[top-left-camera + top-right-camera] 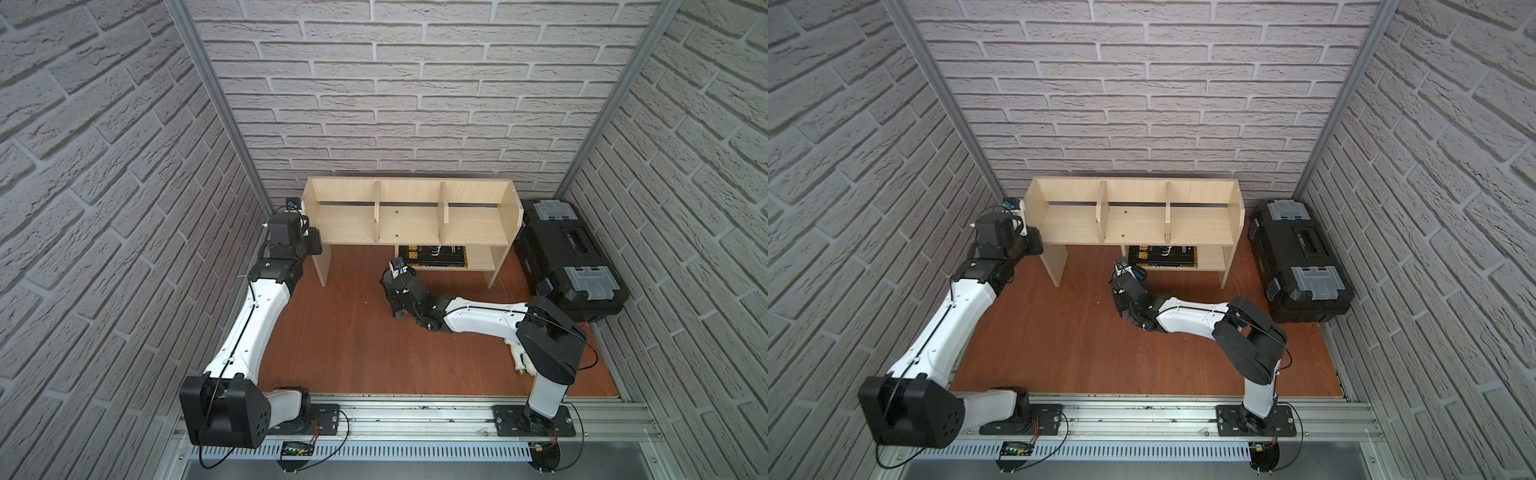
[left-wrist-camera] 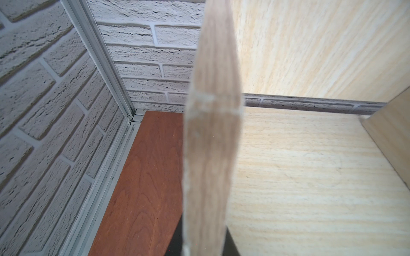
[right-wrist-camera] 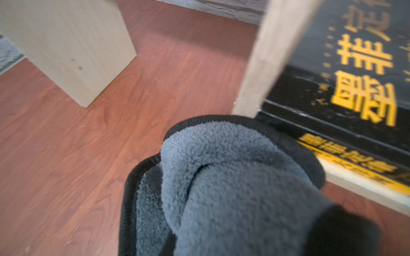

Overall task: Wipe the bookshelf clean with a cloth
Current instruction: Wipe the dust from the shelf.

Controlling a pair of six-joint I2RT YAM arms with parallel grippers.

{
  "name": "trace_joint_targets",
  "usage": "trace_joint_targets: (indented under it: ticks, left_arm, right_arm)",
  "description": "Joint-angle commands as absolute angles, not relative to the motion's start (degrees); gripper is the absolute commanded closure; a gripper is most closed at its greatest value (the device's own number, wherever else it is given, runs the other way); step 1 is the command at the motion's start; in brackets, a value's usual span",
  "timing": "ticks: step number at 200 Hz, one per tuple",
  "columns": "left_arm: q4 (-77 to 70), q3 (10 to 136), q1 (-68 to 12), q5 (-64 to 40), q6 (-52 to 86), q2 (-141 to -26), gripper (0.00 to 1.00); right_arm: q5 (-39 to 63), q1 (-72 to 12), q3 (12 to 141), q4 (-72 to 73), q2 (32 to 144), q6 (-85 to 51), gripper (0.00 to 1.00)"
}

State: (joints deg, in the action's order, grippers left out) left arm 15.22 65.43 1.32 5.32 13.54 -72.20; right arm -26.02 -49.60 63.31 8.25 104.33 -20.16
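Observation:
The light-wood bookshelf (image 1: 411, 226) (image 1: 1133, 226) stands against the back wall with its three upper compartments bare. My left gripper (image 1: 311, 242) (image 1: 1034, 243) is at its left end panel. In the left wrist view that panel's front edge (image 2: 210, 144) runs between the dark fingers (image 2: 176, 242), which are shut on it. My right gripper (image 1: 395, 278) (image 1: 1126, 276) hovers low in front of the small lower shelf, beside its upright (image 3: 270, 57). It is shut on the bunched dark grey cloth (image 3: 221, 177), which hides the fingers.
A black book with yellow characters (image 1: 432, 254) (image 3: 355, 77) lies on the lower shelf. A black toolbox with grey latches (image 1: 569, 257) sits right of the bookshelf. A white pipe fitting (image 1: 519, 359) lies under the right arm. Brick walls close in the brown table (image 1: 353, 340).

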Motion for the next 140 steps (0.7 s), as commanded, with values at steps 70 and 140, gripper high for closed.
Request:
trace_joint_targets:
  ticks: [70, 140]
  left_arm:
    - [12.84, 63.90, 0.84, 5.83, 13.03, -71.20, 1.00]
    - [12.67, 63.72, 0.75, 5.62, 12.57, -71.12, 1.00]
  right_arm:
    - [-32.98, -37.97, 38.57, 18.97, 83.64, -24.63, 0.97]
    - [-33.57, -24.52, 38.11, 1.93, 63.57, -19.24, 0.97]
